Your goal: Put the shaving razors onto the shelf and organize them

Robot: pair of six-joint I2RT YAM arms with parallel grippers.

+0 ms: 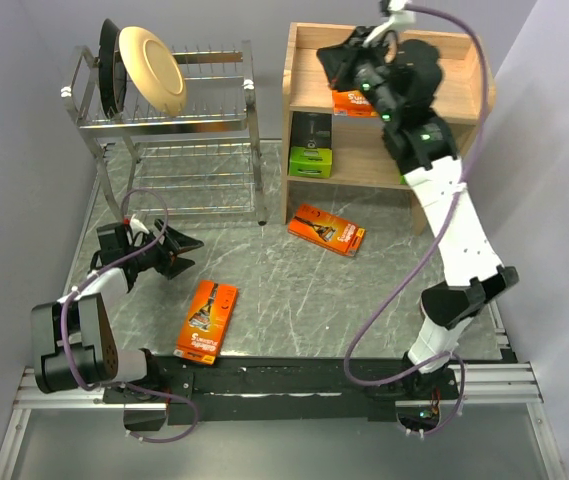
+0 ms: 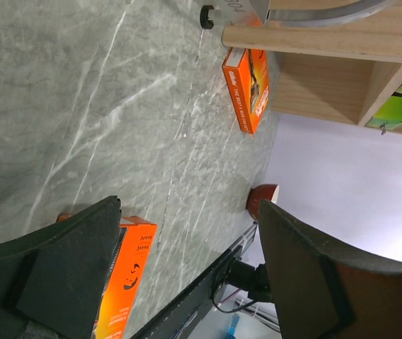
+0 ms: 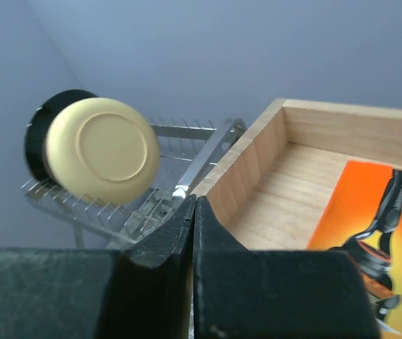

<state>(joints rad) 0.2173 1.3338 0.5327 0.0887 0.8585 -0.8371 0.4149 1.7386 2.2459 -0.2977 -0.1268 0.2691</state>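
Note:
The light wood shelf (image 1: 294,110) stands at the back right. One orange razor pack (image 1: 354,102) lies on its top tier, and a black pack with a lime-green end (image 1: 311,146) sits on the lower tier. My right gripper (image 1: 336,62) hovers over the top tier's left part, shut and empty, beside that orange pack (image 3: 370,240). Two orange packs lie on the table: one (image 1: 326,229) in front of the shelf, one (image 1: 207,318) near the front. My left gripper (image 1: 189,245) is open and empty, up and left of the nearer pack (image 2: 126,275).
A chrome wire dish rack (image 1: 189,150) stands at the back left, holding a cream plate (image 1: 152,68) and a dark plate (image 1: 110,65). Grey walls close in on the left and right. The black base rail (image 1: 294,375) runs along the table's front edge.

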